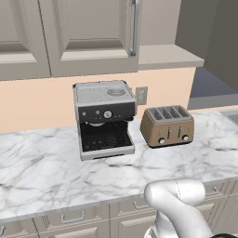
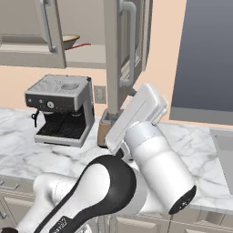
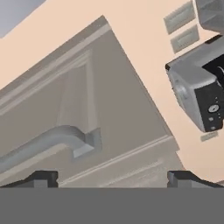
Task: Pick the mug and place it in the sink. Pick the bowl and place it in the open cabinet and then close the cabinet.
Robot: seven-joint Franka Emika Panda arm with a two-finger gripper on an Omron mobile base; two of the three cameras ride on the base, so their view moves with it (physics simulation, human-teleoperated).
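Note:
My gripper [image 3: 113,180] is open, its two dark fingertips [image 3: 41,177] spread wide just in front of a taupe cabinet door [image 3: 109,109]. The door's silver bar handle [image 3: 52,141] lies left of centre between the tips, untouched. In the right base view this open door [image 2: 113,59] stands edge-on with its handle [image 2: 129,50] facing my white hand [image 2: 142,109]. The tan bowl [image 2: 70,42] rests on the beige cabinet shelf [image 2: 86,57]. A corner of the grey sink [image 2: 223,150] shows at the far right. The mug is out of view.
A silver coffee machine [image 1: 103,118] and a tan toaster [image 1: 167,125] stand on the marble counter [image 1: 46,167] under the cabinets. Another cabinet door [image 2: 32,32] hangs at upper left. Cream drawer fronts [image 1: 69,216] run below the counter edge.

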